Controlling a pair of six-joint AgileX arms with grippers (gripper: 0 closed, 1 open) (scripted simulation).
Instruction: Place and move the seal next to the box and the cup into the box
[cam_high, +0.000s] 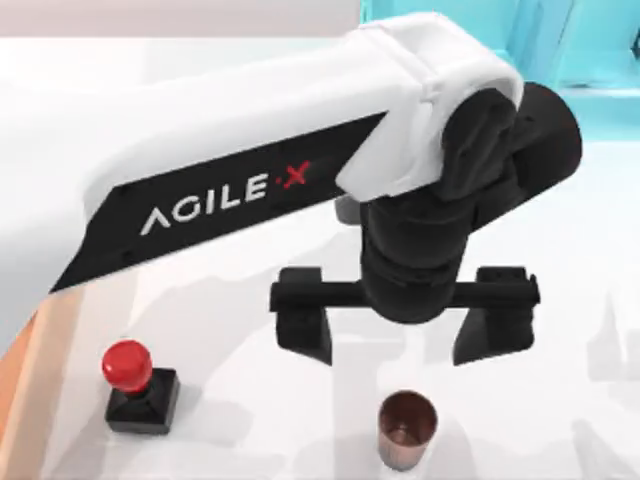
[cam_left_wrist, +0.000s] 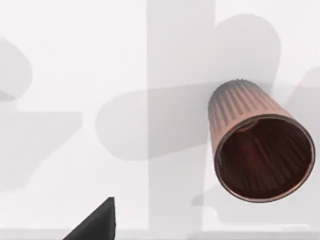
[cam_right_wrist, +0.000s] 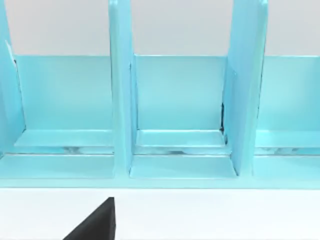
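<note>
The copper-brown cup (cam_high: 405, 428) stands upright on the white table near the front edge, its mouth open upward; in the left wrist view the ribbed cup (cam_left_wrist: 260, 150) appears close below. My left gripper (cam_high: 400, 335) hangs open just above and slightly behind the cup, one black finger (cam_high: 305, 330) on each side of it, nothing held. The seal (cam_high: 135, 385), a black block with a red knob, stands upright at the front left. A light-brown strip of the box (cam_high: 20, 400) runs along the left edge, a short way from the seal. One finger (cam_right_wrist: 95, 225) of my parked right gripper faces the shelf.
A turquoise shelf unit (cam_high: 590, 60) stands at the back right; its open compartments (cam_right_wrist: 177, 110) face the right wrist camera. My left arm's white link (cam_high: 250, 120) spans the table from the left. White table lies between seal and cup.
</note>
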